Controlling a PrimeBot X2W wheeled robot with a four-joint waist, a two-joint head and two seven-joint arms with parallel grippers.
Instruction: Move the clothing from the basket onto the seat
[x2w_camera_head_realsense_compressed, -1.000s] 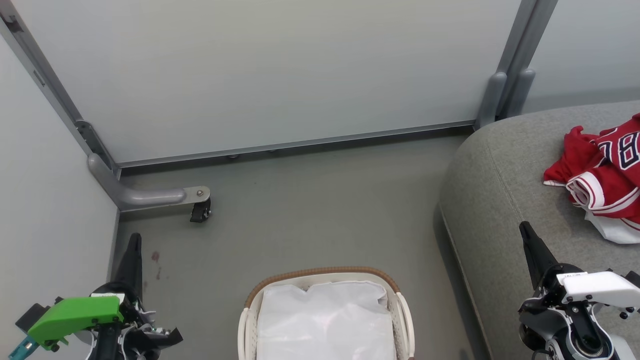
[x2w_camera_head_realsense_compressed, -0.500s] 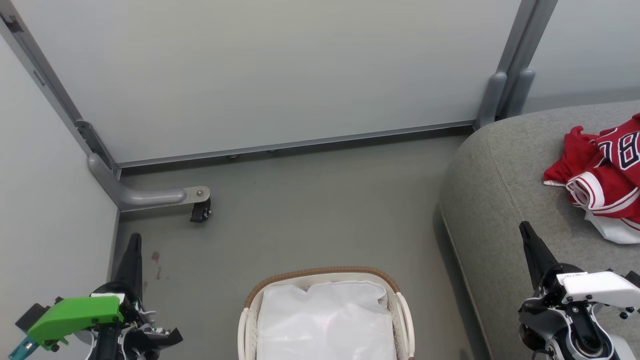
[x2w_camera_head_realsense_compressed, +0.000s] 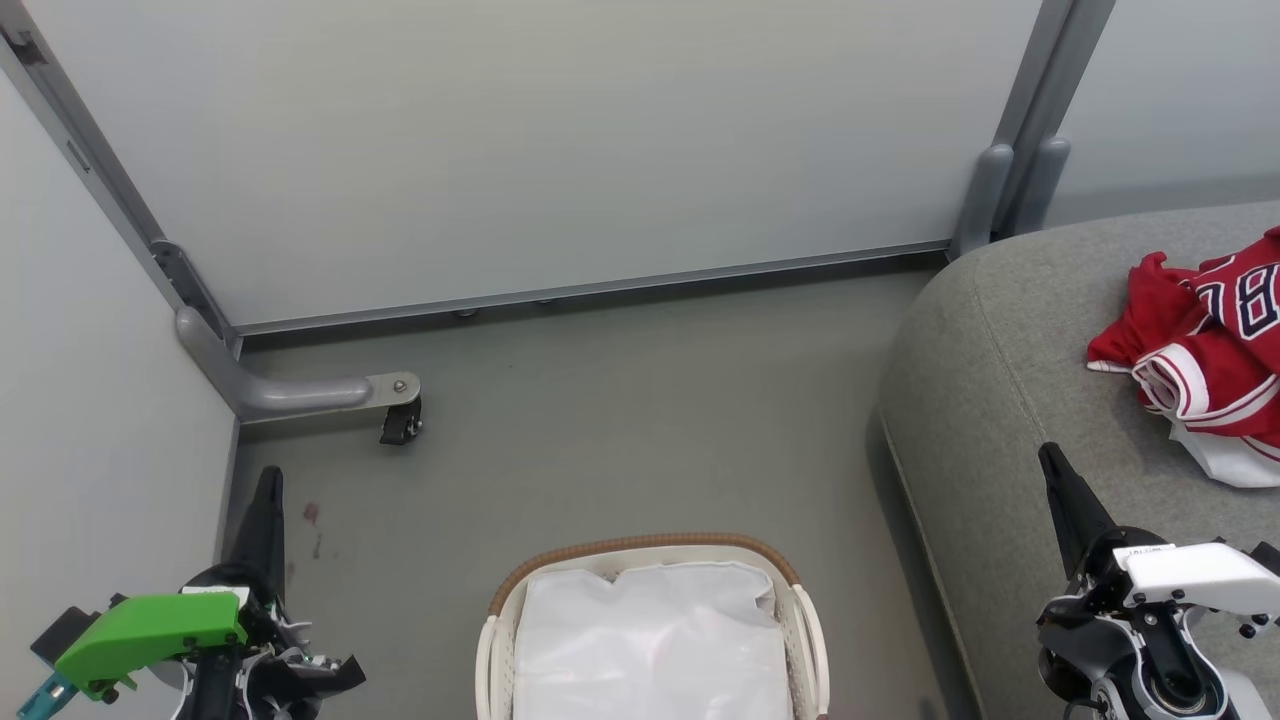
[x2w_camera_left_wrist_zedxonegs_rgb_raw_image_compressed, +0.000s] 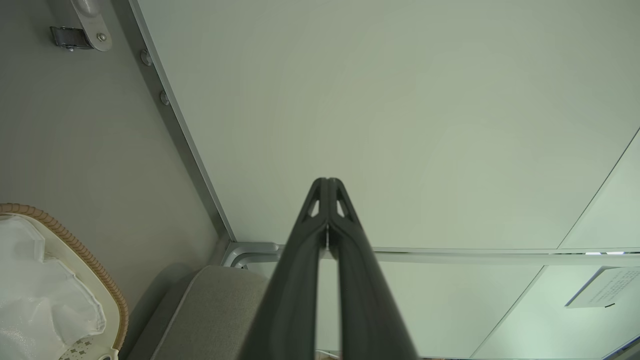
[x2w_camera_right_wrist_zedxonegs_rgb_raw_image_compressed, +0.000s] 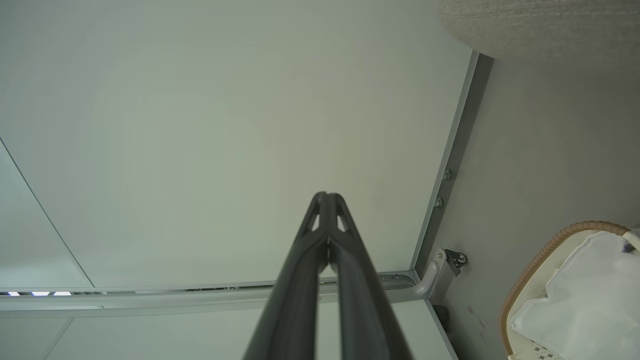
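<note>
At the far right of the head view, the clothing (x2w_camera_head_realsense_compressed: 1210, 340) lies in a crumpled heap on the seat (x2w_camera_head_realsense_compressed: 1000, 400). It is red jerseys with white-and-red striped trim and dark numbers, and the picture's right edge cuts it off. A white fold shows at its near side.

The right tool (x2w_camera_head_realsense_compressed: 1052, 462) stands nearer than the heap and to its left, over the grey cushion and apart from the fabric. Its two dark fingers are pressed together with nothing between them. The right wrist view shows the same closed tips (x2w_camera_right_wrist_zedxonegs_rgb_raw_image_compressed: 327, 196) pointing at a pale wall panel (x2w_camera_right_wrist_zedxonegs_rgb_raw_image_compressed: 200, 125).

The basket (x2w_camera_head_realsense_compressed: 640, 547) sits on the floor (x2w_camera_head_realsense_compressed: 600, 450), left of the seat and at the near middle, roughly between the two tools. A white liner (x2w_camera_head_realsense_compressed: 650, 640) covers what shows of its inside.

The left tool (x2w_camera_head_realsense_compressed: 268, 482) is at the near left beside the side wall, well apart from the clothing, with the basket between them. Its fingers are closed on nothing, and its own wrist view shows the tips (x2w_camera_left_wrist_zedxonegs_rgb_raw_image_compressed: 327, 182) meeting. A caster (x2w_camera_head_realsense_compressed: 400, 425) stands on the floor beyond it.
</note>
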